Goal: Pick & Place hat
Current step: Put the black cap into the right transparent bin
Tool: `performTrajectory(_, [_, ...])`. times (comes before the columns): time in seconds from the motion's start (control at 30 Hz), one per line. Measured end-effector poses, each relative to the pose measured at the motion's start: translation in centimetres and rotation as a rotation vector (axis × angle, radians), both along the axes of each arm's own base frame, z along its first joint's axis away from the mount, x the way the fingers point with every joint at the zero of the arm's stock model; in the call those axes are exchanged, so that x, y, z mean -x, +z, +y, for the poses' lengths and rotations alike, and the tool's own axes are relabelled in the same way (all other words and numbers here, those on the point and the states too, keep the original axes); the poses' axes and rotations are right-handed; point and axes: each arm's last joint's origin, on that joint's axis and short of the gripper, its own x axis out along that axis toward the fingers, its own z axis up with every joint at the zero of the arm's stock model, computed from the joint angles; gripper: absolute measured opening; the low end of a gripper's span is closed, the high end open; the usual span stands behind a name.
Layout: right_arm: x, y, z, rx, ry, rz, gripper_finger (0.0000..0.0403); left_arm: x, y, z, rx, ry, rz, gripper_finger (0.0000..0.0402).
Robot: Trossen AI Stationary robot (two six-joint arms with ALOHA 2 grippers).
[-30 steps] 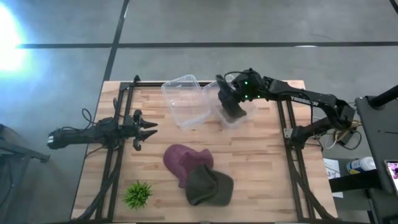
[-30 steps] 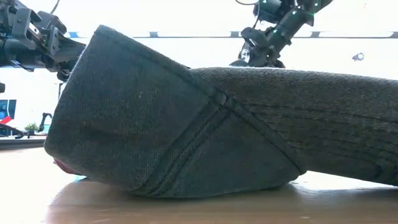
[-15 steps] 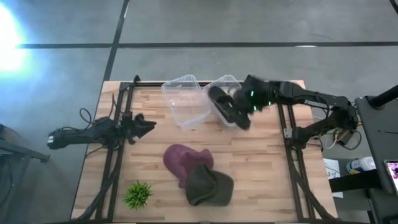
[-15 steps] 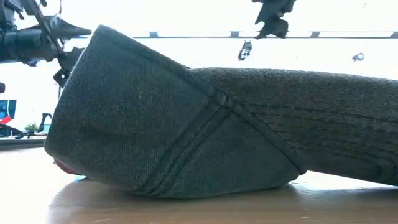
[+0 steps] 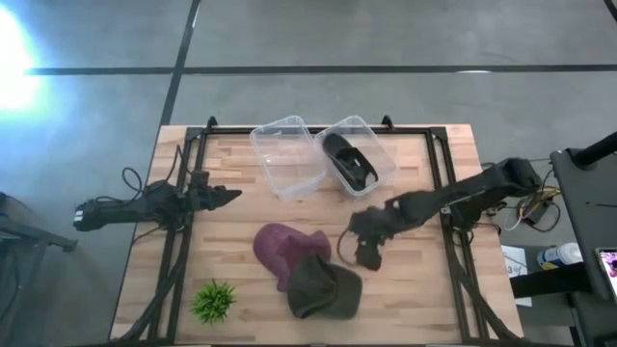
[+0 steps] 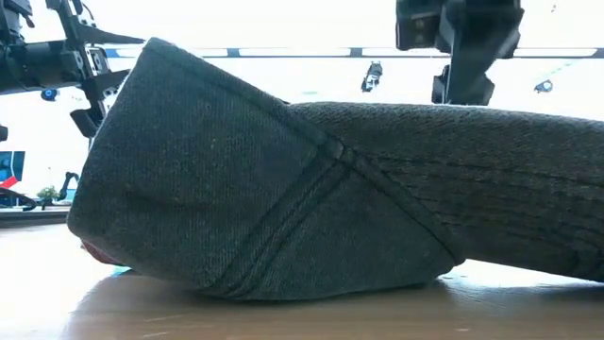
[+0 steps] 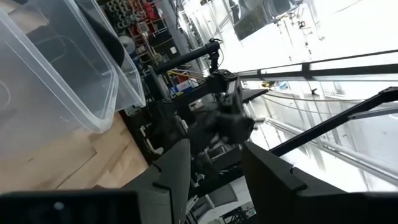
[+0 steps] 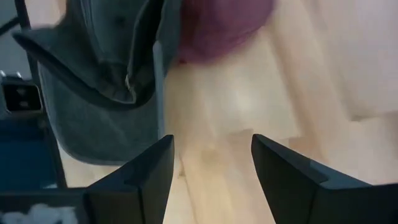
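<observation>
A maroon hat point(image 5: 284, 243) and a grey-green hat point(image 5: 324, 287) lie on the wooden table near its front edge, the grey-green one overlapping the maroon one's near side. A black hat point(image 5: 349, 162) lies inside the right clear bin point(image 5: 384, 166). My right gripper point(image 5: 364, 253) hangs open above the bare wood just right of the two hats; in its wrist view the grey-green hat point(image 8: 99, 93) and the maroon hat point(image 8: 217, 25) lie ahead of it. My left gripper point(image 5: 234, 195) waits open over the table's left part.
A second clear bin point(image 5: 287, 154) stands left of the one with the black hat, at the table's far edge. A small green plant point(image 5: 214, 301) sits at the near left. Black frame rails point(image 5: 178, 241) run along both sides of the table. Bare wood lies right of the hats.
My right gripper has let go of the black hat, which now lies in the right bin. It has then swung from above that bin toward the table's near edge, down to beside the two hats. My left gripper has turned about its own axis without changing place.
</observation>
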Motion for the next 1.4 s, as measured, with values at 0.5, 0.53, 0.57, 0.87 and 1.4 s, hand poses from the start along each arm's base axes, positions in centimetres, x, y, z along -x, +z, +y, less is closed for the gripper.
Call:
performTrajectory(0.5, [-6.0, -6.3, 4.1, 0.063, 0.186, 0.07, 0.0208, -0.2, -1.4, -0.4, 0.077, -0.147, 0.144, 0.0139])
performTrajectory(0.53, [-6.3, -6.5, 4.2, 0.05, 0.196, 0.068, 0.0207, -0.2, -1.5, -0.4, 0.082, -0.147, 0.152, 0.0139])
performTrajectory(0.57, [-6.6, -6.7, 4.4, 0.032, 0.209, 0.071, 0.0206, -0.2, -1.5, -0.4, 0.085, -0.147, 0.158, 0.0139])
performTrajectory(0.87, [-7.6, -6.8, 5.1, -0.075, 0.244, 0.109, 0.0123, -0.3, -1.7, -0.4, 0.089, -0.145, 0.179, 0.0139])
performTrajectory(1.4, [2.6, 8.5, 0.3, 0.291, -0.335, -0.144, 0.0015, -0.3, -1.8, -0.4, 0.088, -0.143, 0.18, 0.0139])
